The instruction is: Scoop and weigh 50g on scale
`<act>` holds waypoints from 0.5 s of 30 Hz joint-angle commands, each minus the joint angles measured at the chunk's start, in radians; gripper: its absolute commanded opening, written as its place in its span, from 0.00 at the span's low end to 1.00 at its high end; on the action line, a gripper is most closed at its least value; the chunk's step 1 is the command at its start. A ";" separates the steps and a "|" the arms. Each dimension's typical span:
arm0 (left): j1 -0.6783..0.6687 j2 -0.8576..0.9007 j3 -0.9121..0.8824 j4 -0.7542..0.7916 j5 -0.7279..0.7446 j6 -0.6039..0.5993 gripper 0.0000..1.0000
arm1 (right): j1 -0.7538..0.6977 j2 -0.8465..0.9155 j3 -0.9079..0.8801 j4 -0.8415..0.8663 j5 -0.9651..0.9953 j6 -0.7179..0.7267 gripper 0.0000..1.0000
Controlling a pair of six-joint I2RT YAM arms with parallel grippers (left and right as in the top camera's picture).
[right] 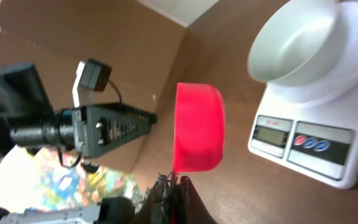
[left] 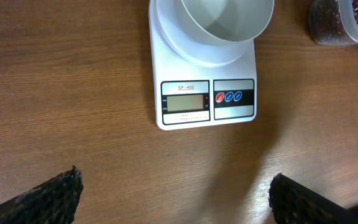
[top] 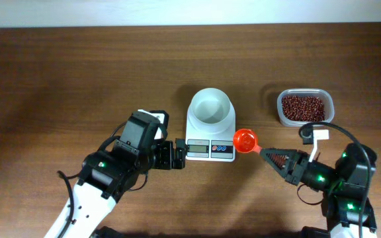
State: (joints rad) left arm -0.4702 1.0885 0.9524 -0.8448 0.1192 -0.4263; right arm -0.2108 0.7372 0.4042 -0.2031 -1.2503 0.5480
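Right hand was clamped on the handle of the orange-red scoop, cup held just off the scale at its 4 o'clock, above the worktop. The cup looked empty from overhead; the right wrist view showed only its side. Left hand had its jaws wide apart and held nothing, parked close to the scale's 8 o'clock corner by the display. The white bowl on the scale looked empty, and the display digits were too small to read. The beans all sat in the clear tub at 2 o'clock from the scale, well apart from the scoop. Likely step: pass the scoop to the left hand. To load it well after that, swing the cup to the tub, enter mouth-first at a shallow angle, lift level, and take modest loads so 50g isn't overshot. Keep the left hand off the scale so the reading stays true.
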 commanded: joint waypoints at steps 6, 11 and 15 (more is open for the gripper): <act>0.003 -0.001 0.018 -0.001 -0.011 0.009 0.99 | 0.108 0.034 0.023 0.026 -0.061 0.090 0.04; 0.003 -0.001 0.018 -0.002 -0.011 0.009 0.99 | 0.155 0.034 0.023 0.028 -0.058 0.089 0.04; 0.003 -0.001 0.018 -0.002 -0.011 0.009 0.99 | 0.171 0.034 0.023 0.028 -0.055 0.088 0.04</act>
State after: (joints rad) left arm -0.4702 1.0885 0.9524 -0.8474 0.1188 -0.4263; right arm -0.0479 0.7708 0.4042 -0.1787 -1.2854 0.6350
